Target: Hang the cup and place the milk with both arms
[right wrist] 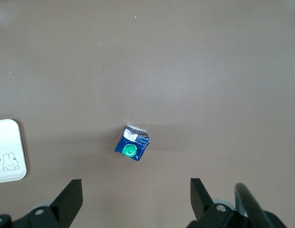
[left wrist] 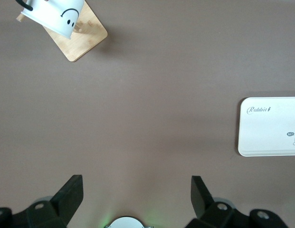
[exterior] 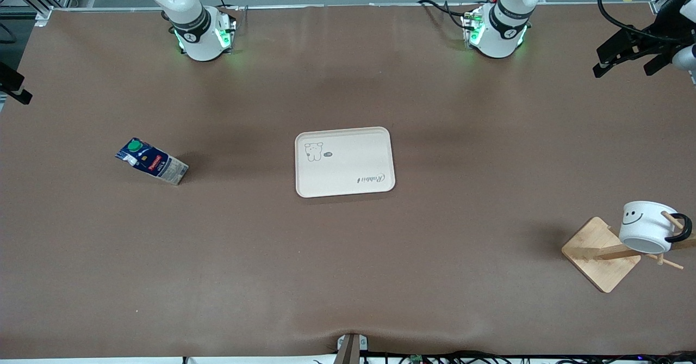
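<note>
Brown table (exterior: 348,277), tray (exterior: 345,161) at its middle.
We see the milk (exterior: 151,160) toward the right arm's end, the cup (exterior: 647,226) hung on a rack (exterior: 602,253); left gripper (left wrist: 137,195) and right gripper (right wrist: 136,198) gape wide.

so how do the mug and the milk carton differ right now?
The mug is white with a black smiley; the milk carton is dark blue with a green cap. The mug already hangs on the wooden rack; the carton stands on the table. Neither is gripped.
</note>
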You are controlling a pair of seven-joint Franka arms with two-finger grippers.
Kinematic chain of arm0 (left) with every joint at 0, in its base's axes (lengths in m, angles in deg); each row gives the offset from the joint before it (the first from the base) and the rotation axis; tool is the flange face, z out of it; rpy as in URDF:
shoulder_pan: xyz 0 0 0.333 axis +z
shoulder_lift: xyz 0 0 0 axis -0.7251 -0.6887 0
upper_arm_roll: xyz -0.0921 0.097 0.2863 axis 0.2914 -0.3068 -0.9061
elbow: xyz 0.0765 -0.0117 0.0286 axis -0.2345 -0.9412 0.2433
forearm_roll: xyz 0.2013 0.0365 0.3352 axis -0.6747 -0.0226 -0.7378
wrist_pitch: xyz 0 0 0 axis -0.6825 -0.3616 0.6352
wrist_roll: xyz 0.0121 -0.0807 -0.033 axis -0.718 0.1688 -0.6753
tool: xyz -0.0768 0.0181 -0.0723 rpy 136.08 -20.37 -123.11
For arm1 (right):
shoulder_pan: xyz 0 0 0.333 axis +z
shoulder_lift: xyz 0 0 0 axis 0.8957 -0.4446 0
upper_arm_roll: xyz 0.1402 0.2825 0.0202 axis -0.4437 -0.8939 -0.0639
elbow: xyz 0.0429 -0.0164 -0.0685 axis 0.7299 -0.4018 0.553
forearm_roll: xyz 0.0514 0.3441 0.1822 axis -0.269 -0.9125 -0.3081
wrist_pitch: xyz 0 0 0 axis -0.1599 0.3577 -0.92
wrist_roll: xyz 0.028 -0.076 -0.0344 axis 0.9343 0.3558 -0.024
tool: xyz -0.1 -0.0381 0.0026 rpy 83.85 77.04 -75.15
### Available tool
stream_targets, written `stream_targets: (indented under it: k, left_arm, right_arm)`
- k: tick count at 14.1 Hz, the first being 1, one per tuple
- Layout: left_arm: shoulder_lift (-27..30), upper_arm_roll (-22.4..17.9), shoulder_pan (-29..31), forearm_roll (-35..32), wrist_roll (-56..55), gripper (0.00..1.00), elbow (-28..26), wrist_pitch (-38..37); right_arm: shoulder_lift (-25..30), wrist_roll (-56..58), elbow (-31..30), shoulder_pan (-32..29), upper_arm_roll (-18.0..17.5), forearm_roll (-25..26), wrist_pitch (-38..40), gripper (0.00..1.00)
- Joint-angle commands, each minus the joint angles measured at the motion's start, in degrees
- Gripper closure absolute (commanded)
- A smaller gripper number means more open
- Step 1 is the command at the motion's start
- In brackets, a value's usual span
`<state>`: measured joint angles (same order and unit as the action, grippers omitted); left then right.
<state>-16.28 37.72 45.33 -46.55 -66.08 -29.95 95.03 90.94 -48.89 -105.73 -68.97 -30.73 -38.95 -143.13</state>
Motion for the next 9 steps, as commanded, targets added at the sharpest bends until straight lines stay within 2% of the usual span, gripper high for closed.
stream_targets:
  k: [1, 9]
  left_arm:
    - [0.12, 0.36, 0.35, 0.28, -1.86, 0.00, 0.55, -0.50]
    - [-0.41, 0.45, 0.09, -3.06, -2.83, 0.00, 0.55, -1.12]
  right_arm:
    - [-0.56, 0.25, 1.33, -0.78, -0.28, -0.93, 0.77, 0.00]
    - [-0.56, 0.25, 1.33, -0.79, -0.28, -0.93, 0.77, 0.00]
